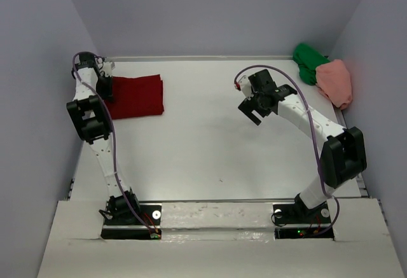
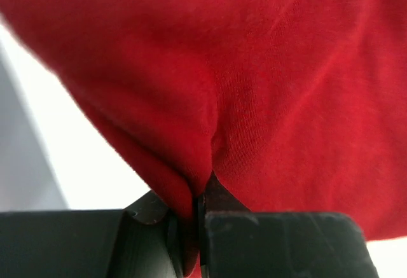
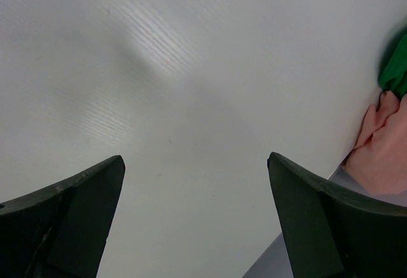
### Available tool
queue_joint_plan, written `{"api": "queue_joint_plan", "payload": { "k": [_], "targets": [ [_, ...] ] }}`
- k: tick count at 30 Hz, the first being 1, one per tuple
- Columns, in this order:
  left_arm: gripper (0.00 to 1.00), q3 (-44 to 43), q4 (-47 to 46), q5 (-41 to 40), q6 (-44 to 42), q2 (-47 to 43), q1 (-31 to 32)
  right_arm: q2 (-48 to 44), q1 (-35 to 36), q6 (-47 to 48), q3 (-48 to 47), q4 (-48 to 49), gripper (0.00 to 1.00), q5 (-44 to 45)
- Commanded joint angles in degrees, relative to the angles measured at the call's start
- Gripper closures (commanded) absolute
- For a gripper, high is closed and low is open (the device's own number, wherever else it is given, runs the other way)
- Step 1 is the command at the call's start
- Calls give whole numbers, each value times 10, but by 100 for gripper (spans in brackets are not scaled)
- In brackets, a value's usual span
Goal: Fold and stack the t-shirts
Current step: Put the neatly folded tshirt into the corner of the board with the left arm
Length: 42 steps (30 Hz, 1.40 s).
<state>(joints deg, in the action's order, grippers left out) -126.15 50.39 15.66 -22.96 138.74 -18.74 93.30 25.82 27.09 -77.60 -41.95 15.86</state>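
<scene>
The dark red t-shirt point(image 1: 137, 96) lies folded into a rectangle at the far left of the table. My left gripper point(image 1: 105, 90) is at its left edge and is shut on a pinch of the red fabric point(image 2: 191, 182). The bright green t-shirt point(image 1: 309, 60) and the salmon pink t-shirt point(image 1: 336, 81) lie crumpled together in the far right corner; both show at the right edge of the right wrist view, the pink t-shirt point(image 3: 385, 147) below the green t-shirt point(image 3: 395, 71). My right gripper point(image 1: 250, 104) is open and empty above the bare table, left of that pile.
The white table point(image 1: 210, 151) is walled by grey panels on the left, back and right. The arm bases stand at the near edge.
</scene>
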Motion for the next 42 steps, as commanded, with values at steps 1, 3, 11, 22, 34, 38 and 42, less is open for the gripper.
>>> {"api": "queue_joint_plan", "payload": {
  "k": [1, 3, 11, 22, 34, 38, 42],
  "targets": [
    [100, 16, -31, -126, -66, -12, 4, -26, -7, -8, 5, 27, 0, 5],
    [100, 4, -17, -127, -81, -3, 1, -22, -7, -7, 3, 26, 0, 7],
    [100, -50, -18, -150, -75, 28, 0, -19, -12, -7, 7, 27, 0, 8],
    [100, -39, -61, -226, -69, 36, 0, -14, -12, -7, 2, 24, 0, 15],
    [91, -38, -79, -254, -51, 38, 1, -15, -17, -6, 3, 22, 0, 15],
    [58, -38, -83, -253, -45, 29, 1, -16, -17, -6, 6, 22, 0, 12],
    [26, -41, -87, -260, -35, 15, 0, -20, -17, -6, 8, 22, 0, 8]
  ]
}}
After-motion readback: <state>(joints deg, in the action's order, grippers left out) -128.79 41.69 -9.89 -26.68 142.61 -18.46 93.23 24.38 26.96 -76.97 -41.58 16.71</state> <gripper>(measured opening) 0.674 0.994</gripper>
